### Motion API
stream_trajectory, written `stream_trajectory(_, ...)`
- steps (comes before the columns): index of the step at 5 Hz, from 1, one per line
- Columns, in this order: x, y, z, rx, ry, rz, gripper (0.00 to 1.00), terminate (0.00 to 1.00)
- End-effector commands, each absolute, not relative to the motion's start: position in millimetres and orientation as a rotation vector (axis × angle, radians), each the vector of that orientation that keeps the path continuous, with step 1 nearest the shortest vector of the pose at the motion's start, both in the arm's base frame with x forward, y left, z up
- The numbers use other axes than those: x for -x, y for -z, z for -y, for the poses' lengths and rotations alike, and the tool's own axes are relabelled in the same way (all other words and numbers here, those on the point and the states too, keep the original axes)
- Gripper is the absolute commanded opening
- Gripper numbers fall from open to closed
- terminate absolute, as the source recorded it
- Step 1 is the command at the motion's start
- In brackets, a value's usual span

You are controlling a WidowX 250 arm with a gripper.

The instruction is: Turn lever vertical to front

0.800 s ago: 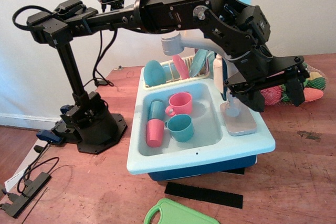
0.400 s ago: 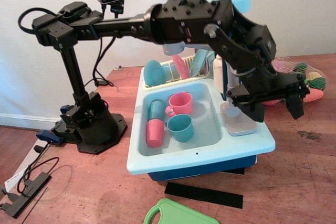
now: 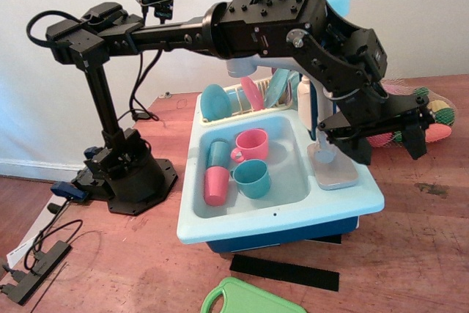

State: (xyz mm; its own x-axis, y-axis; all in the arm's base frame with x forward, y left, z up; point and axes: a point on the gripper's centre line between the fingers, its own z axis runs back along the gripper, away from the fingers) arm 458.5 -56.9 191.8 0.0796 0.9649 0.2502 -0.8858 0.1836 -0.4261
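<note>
The grey toy tap (image 3: 325, 153) stands on a grey plate (image 3: 335, 174) on the right rim of the light blue toy sink (image 3: 220, 219). Part of its curved spout (image 3: 239, 64) shows behind the arm. I cannot make out the short lever itself; the arm and a finger cover that part of the tap base. My black gripper (image 3: 388, 144) hangs open and wide, just right of the tap. Its left finger (image 3: 359, 150) is right beside the tap base, and its right finger (image 3: 416, 139) is out over the table. It holds nothing.
The sink holds a pink mug (image 3: 253, 144), a teal cup (image 3: 253, 178), a pink cup (image 3: 216, 185) and a blue cup (image 3: 218, 153). A dish rack with plates (image 3: 242, 97) is behind. A mesh bag of toys (image 3: 434, 119) lies at the right, and a green board (image 3: 249, 300) and black strip (image 3: 286, 271) lie in front.
The wrist swung: the gripper moved a little down and to the right near the tap base, then rose slightly. It stayed open. The cups have not moved.
</note>
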Motion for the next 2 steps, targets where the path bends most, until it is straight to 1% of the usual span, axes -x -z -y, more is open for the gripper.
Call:
stream_trajectory(1,-458,-220,42,0.230,-1.409,0.602,1.00,0.00)
stream_trajectory(2,-442,-220,32,0.220,-1.428,0.609,1.00,0.00)
